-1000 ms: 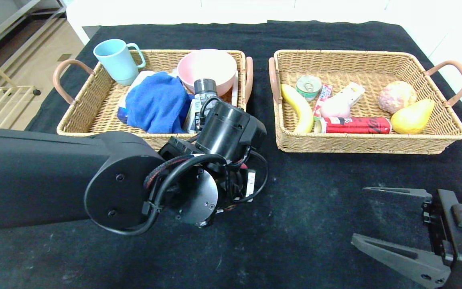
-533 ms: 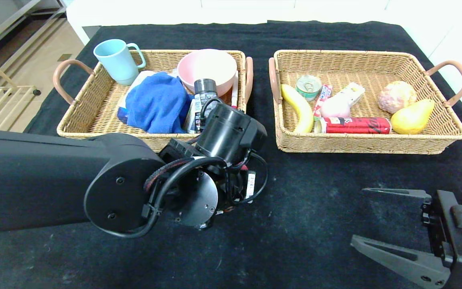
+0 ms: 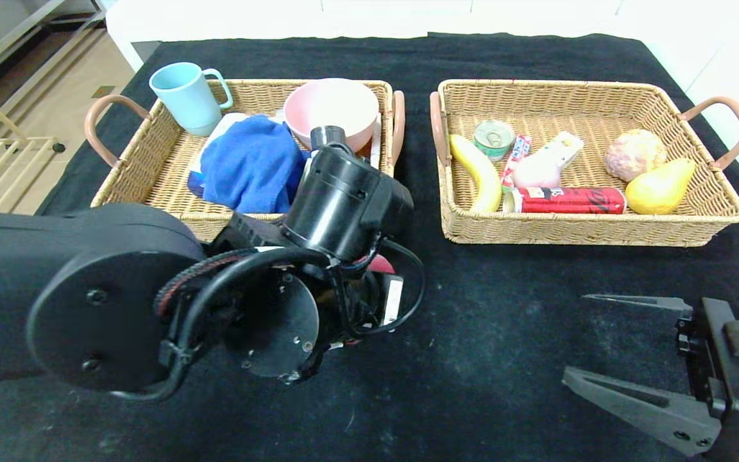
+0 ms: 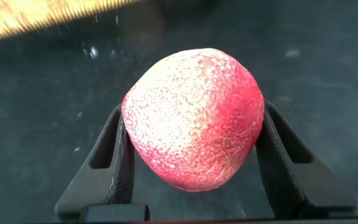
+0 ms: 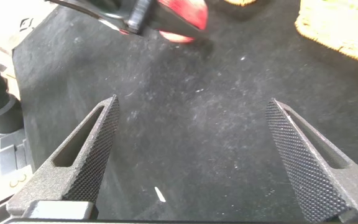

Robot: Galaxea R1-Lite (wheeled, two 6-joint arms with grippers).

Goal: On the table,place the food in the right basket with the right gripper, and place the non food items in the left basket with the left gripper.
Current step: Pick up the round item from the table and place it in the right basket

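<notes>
Left arm reaching across the table's near-middle, left gripper (image 4: 191,134) clamped on a red-and-white textured ball (image 4: 193,118) — just before the left basket (image 3: 151,160), right gripper (image 5: 197,155) spread wide, empty, at the near right corner.

**Textures and finishes across the sorting table**

The black tablecloth (image 3: 472,359) looked matt and fuzzy, flecked with pale lint. Both tan woven wicker baskets (image 3: 151,186) (image 3: 594,231) were rough-ribbed, with smooth pinkish handles. In the upper left of the head view, the blue towel (image 3: 251,163) was soft cloth, while the pale blue mug (image 3: 183,96) and pink bowl (image 3: 331,109) looked smooth. The red drinks can (image 3: 568,200) shone like metal. The pink-and-cream round fruit (image 4: 194,118) had a finely pebbled, matt skin between textured black plastic fingers (image 4: 114,168).
</notes>
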